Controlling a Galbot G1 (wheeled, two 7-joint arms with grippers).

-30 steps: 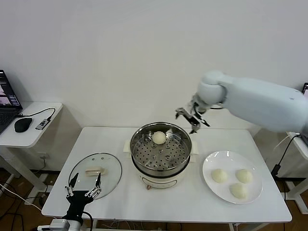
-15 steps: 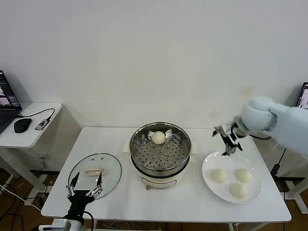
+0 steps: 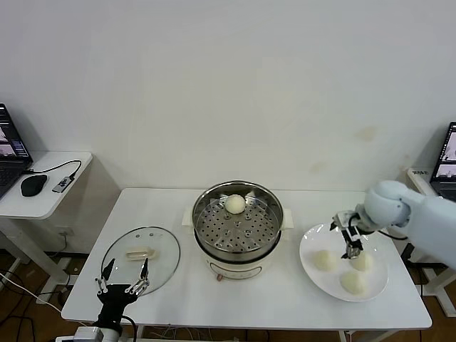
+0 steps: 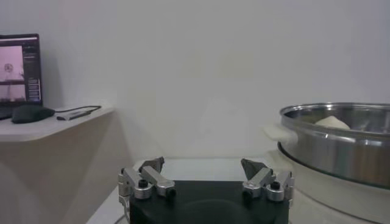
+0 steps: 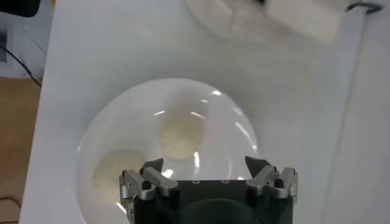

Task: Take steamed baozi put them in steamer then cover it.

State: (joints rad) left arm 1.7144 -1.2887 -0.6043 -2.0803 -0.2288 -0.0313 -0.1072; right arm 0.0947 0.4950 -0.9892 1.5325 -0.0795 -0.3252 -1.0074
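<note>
The steamer (image 3: 237,226) stands mid-table with one baozi (image 3: 235,204) on its perforated tray. Three more baozi (image 3: 325,260) lie on a white plate (image 3: 311,242) at the right. My right gripper (image 3: 349,241) hangs open and empty well above the plate, over the buns. In the right wrist view the open gripper (image 5: 207,165) sits over the plate (image 5: 97,134), with one bun (image 5: 180,134) ahead of it. The cover (image 3: 162,249), a glass lid with a cream handle, lies flat at the left. My left gripper (image 3: 122,279) is parked open at its near edge.
A side table with a mouse (image 3: 33,184) and a laptop stands at the far left. Another laptop (image 3: 445,160) is at the right edge. The left wrist view shows the open gripper (image 4: 204,165) and the steamer's steel wall (image 4: 341,143).
My right gripper has moved from behind the steamer to the right and down, and now hangs over the plate of buns. The left arm has not moved.
</note>
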